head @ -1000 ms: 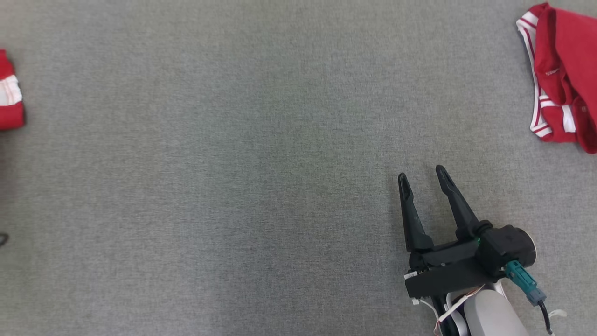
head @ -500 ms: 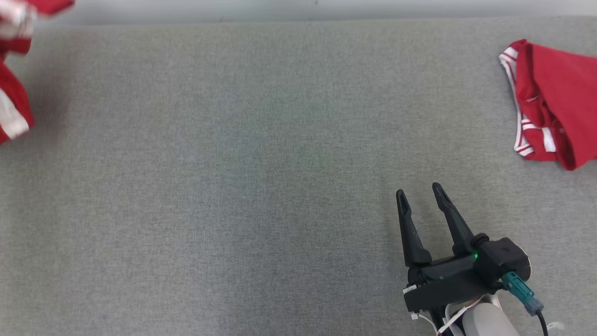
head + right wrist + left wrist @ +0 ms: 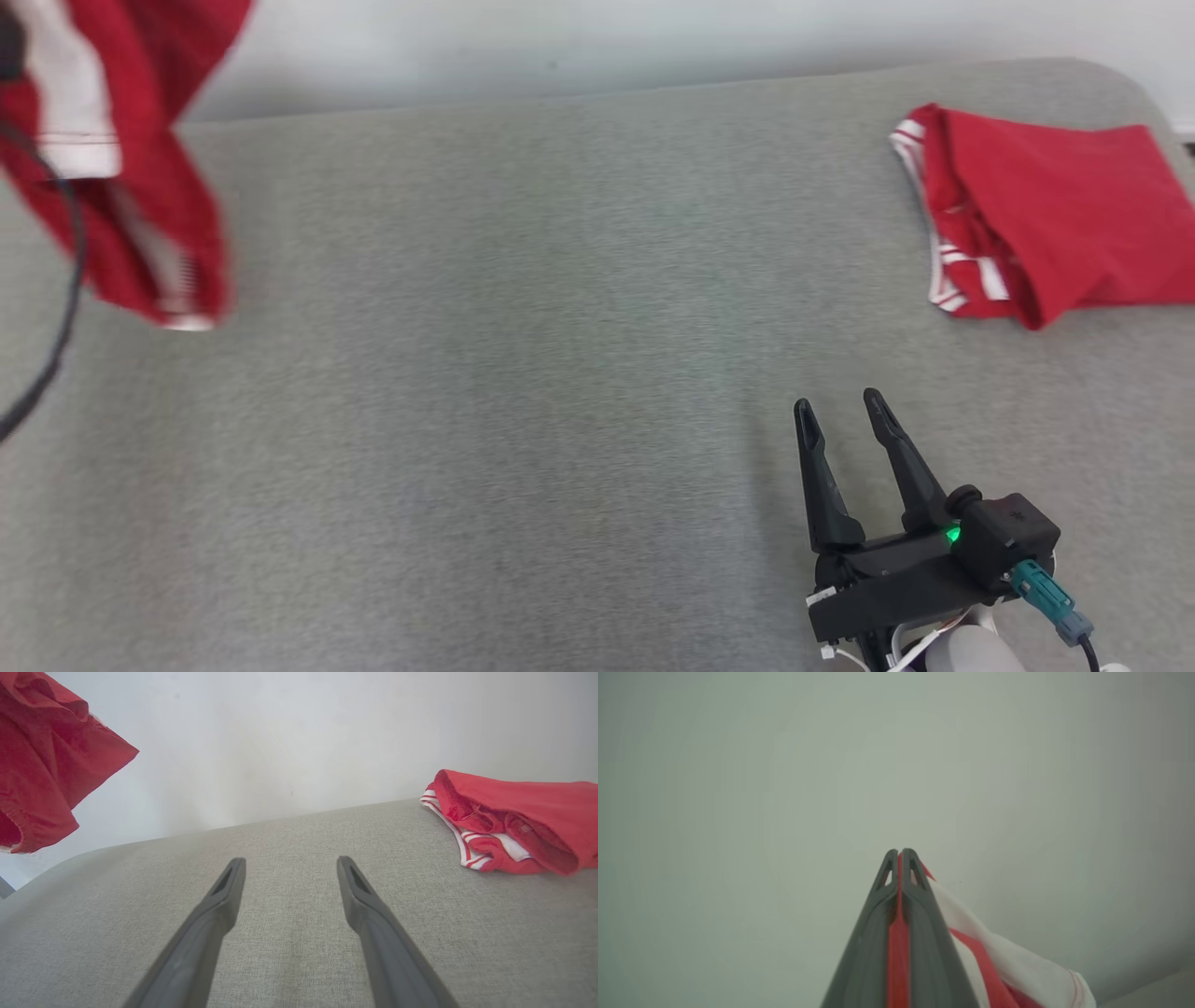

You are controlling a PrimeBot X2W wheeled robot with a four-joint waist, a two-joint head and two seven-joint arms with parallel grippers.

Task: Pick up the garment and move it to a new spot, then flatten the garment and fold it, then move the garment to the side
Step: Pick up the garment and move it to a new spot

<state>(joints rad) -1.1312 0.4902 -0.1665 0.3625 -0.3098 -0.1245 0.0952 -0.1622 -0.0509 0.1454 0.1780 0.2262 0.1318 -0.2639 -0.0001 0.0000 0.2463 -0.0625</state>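
A red garment (image 3: 140,187) with white stripes hangs in the air at the upper left of the head view, blurred. In the left wrist view my left gripper (image 3: 900,851) is shut on it, a strip of red cloth pinched between the fingers and white-striped fabric (image 3: 994,961) spilling to the right. The right wrist view has the same garment (image 3: 42,765) hanging at its upper left. My right gripper (image 3: 837,401) stands open over the grey surface at the lower right, nothing between its fingers (image 3: 219,905).
A second red garment (image 3: 1055,215) with white trim lies folded at the right end of the grey padded surface (image 3: 523,373), also in the right wrist view (image 3: 518,812). A white wall (image 3: 560,37) runs behind. A black cable (image 3: 65,280) hangs at the left.
The head camera has tilted up, so the far edge and wall came into view. The held red garment has risen and swung in at the upper left. My right gripper stays open.
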